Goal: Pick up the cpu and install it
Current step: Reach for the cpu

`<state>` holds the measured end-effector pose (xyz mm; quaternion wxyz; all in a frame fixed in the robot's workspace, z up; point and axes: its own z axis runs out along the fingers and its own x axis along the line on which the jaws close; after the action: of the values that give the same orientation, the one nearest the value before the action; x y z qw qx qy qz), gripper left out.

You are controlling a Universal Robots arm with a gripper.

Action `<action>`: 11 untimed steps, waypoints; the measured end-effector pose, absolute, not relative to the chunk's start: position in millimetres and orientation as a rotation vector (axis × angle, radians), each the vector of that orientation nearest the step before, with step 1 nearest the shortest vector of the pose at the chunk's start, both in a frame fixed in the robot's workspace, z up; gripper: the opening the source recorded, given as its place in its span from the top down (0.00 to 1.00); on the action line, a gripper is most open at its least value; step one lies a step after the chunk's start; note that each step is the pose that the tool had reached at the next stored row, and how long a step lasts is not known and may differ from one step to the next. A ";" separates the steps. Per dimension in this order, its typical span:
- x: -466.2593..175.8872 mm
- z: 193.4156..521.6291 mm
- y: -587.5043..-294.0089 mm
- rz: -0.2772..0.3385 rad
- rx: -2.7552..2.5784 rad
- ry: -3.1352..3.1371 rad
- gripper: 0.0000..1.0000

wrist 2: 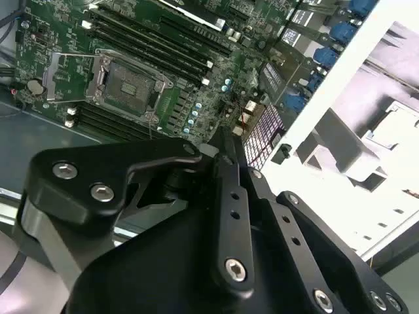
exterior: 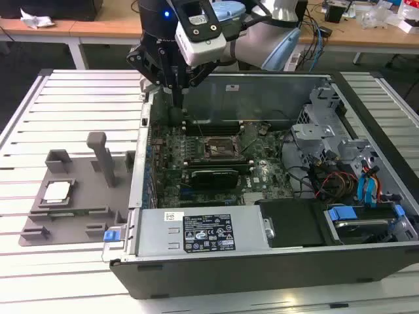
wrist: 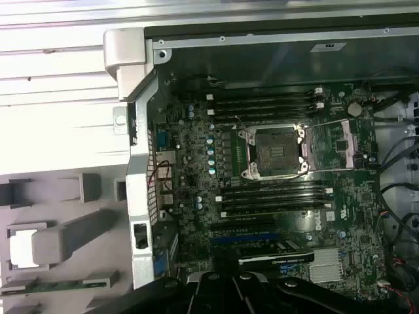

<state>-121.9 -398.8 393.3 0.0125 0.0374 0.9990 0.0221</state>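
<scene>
Gripper (exterior: 177, 98) hangs over the far corner of the open PC case (exterior: 262, 265), at the exterior view's left end of it, just inside the case wall and above the edge of the motherboard (exterior: 265, 175). Fingers are pinched together, nothing between them. The cpu (exterior: 57, 191) is outside the case and well apart from the gripper. It lies flat, silver top up, in a square seat on the grey fixture plate (exterior: 82, 199). That plate lies on the slatted table (exterior: 72, 91), just beside the case's wall on the exterior view's left. The case wall stands between cpu and gripper. The cpu is level with the case's near half, the gripper with its far edge. In the first wrist view the cpu shows as a washed-out pale square in the plate. The socket (exterior: 219, 147) sits about mid-case on the board, clear of the gripper tips. In the first wrist view its load frame (wrist: 340, 140) is swung open to one side and the contact field is exposed. The power supply (exterior: 203, 230) runs along the case's near edge.
</scene>
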 end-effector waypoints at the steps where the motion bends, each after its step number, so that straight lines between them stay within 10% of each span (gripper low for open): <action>1: -122.2 393.3 -398.8 0.069 0.117 3.114 0.89; 11: -140.0 393.2 -398.8 0.069 0.117 3.114 0.89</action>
<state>-140.0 -398.8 393.2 0.0125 0.0374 0.9990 0.0222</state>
